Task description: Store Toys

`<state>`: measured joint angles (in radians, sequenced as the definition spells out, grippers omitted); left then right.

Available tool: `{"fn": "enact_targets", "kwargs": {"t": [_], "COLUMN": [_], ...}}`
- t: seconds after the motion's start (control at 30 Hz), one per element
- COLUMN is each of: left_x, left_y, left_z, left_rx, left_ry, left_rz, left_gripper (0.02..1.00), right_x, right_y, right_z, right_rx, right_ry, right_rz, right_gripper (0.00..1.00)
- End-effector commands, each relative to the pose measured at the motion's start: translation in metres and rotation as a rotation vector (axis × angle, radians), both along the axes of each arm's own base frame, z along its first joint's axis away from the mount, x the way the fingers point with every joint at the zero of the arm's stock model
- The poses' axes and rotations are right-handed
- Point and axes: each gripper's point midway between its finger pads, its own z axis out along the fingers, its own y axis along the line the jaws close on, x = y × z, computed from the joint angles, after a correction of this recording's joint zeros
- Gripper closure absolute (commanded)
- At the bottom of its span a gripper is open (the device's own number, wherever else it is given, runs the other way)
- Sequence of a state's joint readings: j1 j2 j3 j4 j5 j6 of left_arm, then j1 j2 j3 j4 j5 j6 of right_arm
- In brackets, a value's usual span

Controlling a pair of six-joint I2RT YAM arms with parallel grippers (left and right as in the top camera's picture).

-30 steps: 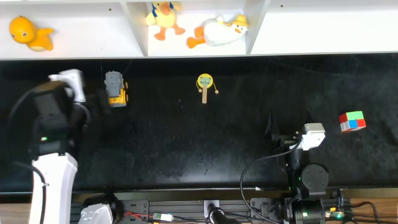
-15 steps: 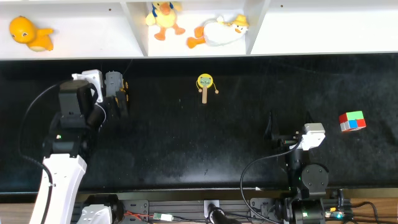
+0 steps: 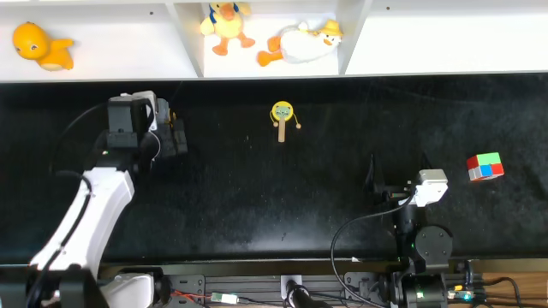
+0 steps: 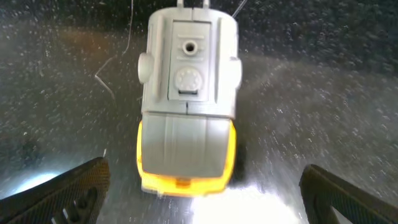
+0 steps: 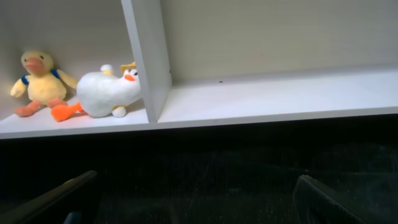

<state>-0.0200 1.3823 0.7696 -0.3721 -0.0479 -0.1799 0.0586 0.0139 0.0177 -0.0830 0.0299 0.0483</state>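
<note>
Rattle (image 3: 282, 112) and colour cube (image 3: 485, 166) lie well apart from the toy truck (image 4: 188, 93) — the left gripper (image 4: 208, 193), fingers spread, has swung over it; right gripper (image 5: 196, 199) spread too.

No readable words, numbers, labels or signs appear on the toy truck (image 4: 186, 106), the shelf (image 3: 428, 53) or the worktop (image 3: 257, 205).

The top camera looks straight down on the black table (image 3: 257, 214), with the arm bases at 6 o'clock and the white shelf (image 3: 428, 38) along 12 o'clock. The left wrist camera points steeply down, very close on the toy truck (image 4: 186, 99), which sits at 10 o'clock in the top view. The right wrist camera sits low and faces level toward the shelf. It shares the yellow plush duck (image 5: 38, 78) and the white plush duck (image 5: 109, 93) with the top view.
</note>
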Motion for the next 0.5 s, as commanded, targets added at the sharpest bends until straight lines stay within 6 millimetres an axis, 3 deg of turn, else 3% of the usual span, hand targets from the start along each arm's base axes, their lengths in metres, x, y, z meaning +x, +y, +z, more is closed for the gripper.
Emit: {"fn": "enact_targets", "kwargs": {"t": [0.03,0.23,0.5], "left_x": [0.004,0.016,0.016], "left_y": [0.004,0.006,0.007], "left_z": [-0.011,-0.01,-0.023], "left_rx": [-0.002,-0.002,0.002], "left_ry": [0.011,-0.031,0.0], "left_rz": [0.054,0.068,0.077], "left_gripper": [0.023,0.071,0.134], "right_x": [0.0,0.0,0.0], "right_y": [-0.001,-0.001,-0.001], "right_z": [-0.003,-0.003,-0.003], "right_rx": [-0.003,-0.003,-0.003], "right_ry": [-0.002,-0.002,-0.002], "right_rz": [-0.003,-0.003,-0.003], "right_gripper": [0.007,0.005,0.005]}}
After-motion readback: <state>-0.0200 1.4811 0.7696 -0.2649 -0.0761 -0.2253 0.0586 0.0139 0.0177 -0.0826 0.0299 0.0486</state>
